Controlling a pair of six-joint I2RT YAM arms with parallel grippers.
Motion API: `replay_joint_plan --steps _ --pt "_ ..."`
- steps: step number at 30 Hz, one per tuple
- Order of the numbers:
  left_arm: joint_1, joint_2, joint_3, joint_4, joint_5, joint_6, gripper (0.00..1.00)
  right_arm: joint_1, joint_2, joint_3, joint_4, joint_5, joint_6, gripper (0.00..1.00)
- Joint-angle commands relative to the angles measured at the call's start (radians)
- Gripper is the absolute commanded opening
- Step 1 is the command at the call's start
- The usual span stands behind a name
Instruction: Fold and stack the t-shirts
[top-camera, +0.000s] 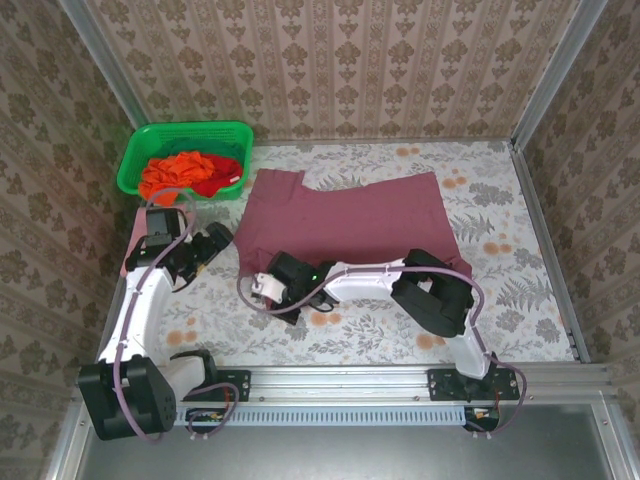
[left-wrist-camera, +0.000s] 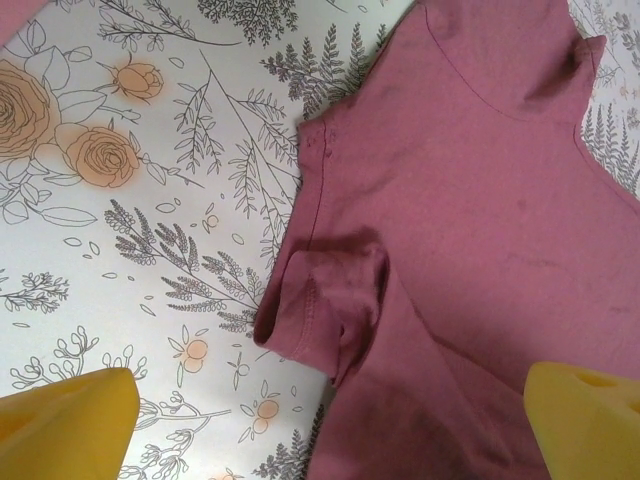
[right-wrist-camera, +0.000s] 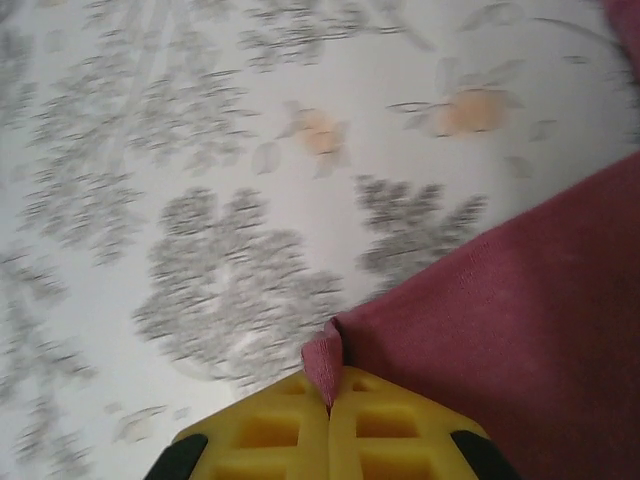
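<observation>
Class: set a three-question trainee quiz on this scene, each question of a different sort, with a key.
1. True or false: the left gripper is open.
2. The right gripper is shut on: A) a towel B) a corner of the maroon t-shirt C) nothing.
3. Fill in: the orange and red t-shirts lie in the green ____.
Key: 1 true; 2 B; 3 basket.

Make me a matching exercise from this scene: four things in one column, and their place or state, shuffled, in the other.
1. maroon t-shirt
2. orange and red shirts
3. left gripper
4. right gripper

A. shut, pinching a cloth corner
B. piled in the green basket
C. open
D. spread on the table

Pairs: 1-D, 2-B, 3-C, 4-A
</observation>
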Motion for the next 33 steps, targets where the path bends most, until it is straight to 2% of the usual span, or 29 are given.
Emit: replay_joint_plan --steps 1,8,13,18,22,25,33 --pt "0.007 -0.003 -0.013 0.002 0.016 -0.006 1.00 0.073 -0.097 -0.031 -0.085 -0.083 -0.016 0.06" --pt "0.008 -0.006 -0.037 0.005 0.028 -0.009 1.00 0.126 -0.175 -0.052 -0.164 -0.178 -0.032 0.07" --pt "0.005 -0.025 -0.069 0.002 0.038 -0.020 1.00 0.122 -0.188 -0.061 -0.212 -0.167 -0.074 0.10" --pt "-0.059 0.006 -0.115 0.089 0.045 -0.061 0.98 0.100 -0.170 -0.030 -0.196 -0.176 -0.068 0.08" --pt "-0.185 0.158 -0.068 0.209 0.031 -0.065 0.94 0.088 -0.169 -0.018 -0.191 -0.180 -0.073 0.08" --pt "-0.245 0.352 0.016 0.257 0.030 -0.046 0.91 0.079 -0.168 -0.023 -0.178 -0.184 -0.063 0.08" --pt "-0.268 0.718 0.195 0.336 0.051 -0.028 0.88 0.031 -0.159 -0.052 -0.128 -0.175 -0.028 0.08"
